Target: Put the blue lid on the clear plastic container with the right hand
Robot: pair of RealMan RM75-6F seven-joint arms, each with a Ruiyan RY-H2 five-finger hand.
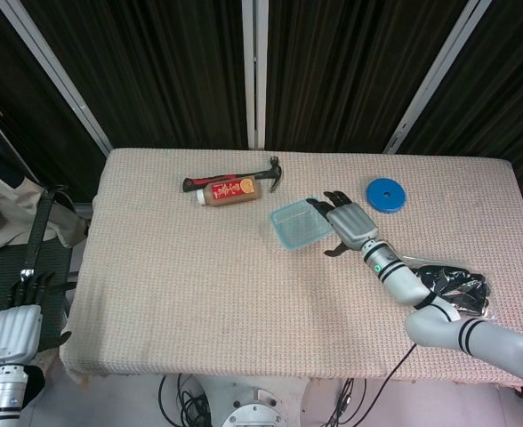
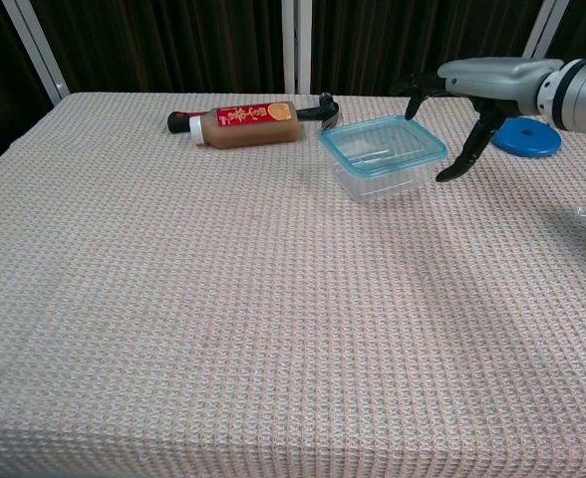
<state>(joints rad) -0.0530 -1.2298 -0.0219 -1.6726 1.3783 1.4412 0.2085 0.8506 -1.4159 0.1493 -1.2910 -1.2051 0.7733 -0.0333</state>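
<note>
The clear plastic container point(image 1: 294, 223) point(image 2: 384, 156) sits upright on the table with its blue-green lid lying on its rim. My right hand point(image 1: 349, 222) point(image 2: 478, 88) hovers just right of the container with its fingers spread and nothing in them, apart from the lid. My left hand point(image 1: 15, 325) hangs low at the far left beside the table, fingers pointing up and empty; the chest view does not show it.
A brown sauce bottle point(image 1: 227, 190) point(image 2: 243, 122) lies in front of a hammer point(image 1: 268, 173) at the table's back. A round blue disc point(image 1: 385, 194) point(image 2: 525, 136) lies at the back right. A black crumpled bag point(image 1: 453, 286) lies near the right edge.
</note>
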